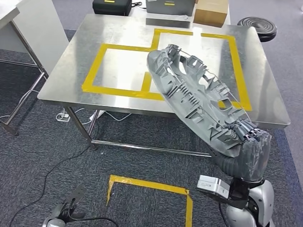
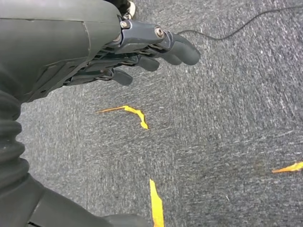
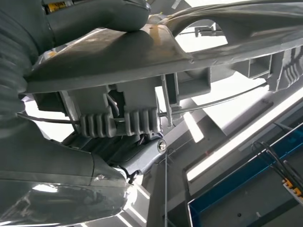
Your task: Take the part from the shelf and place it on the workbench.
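Note:
The part (image 1: pixel 192 97) is a large grey ribbed plastic moulding, long and narrow like a curved panel. My right hand (image 1: pixel 250 144) grips its near rim and holds it tilted in the air over the front right edge of the steel workbench (image 1: pixel 118 35). From the right wrist view I see the part's underside (image 3: pixel 150 61) clamped between thumb and fingers (image 3: pixel 118 156). My left hand (image 1: pixel 66 213) hangs low at the bottom left over the carpet. The left wrist view shows the same hand (image 2: pixel 107 52) holding nothing, its fingers (image 2: pixel 171 47) stretched out side by side.
Yellow tape (image 1: pixel 118 90) marks two rectangles on the workbench top. A black case (image 1: pixel 112 6), a grey box (image 1: pixel 168 19) and a cardboard box (image 1: pixel 210 12) sit along its far edge. A black stool (image 1: pixel 258 26) stands at the far right, a white table (image 1: pixel 21 28) at the left. Cables (image 1: pixel 53 165) trail over the carpet.

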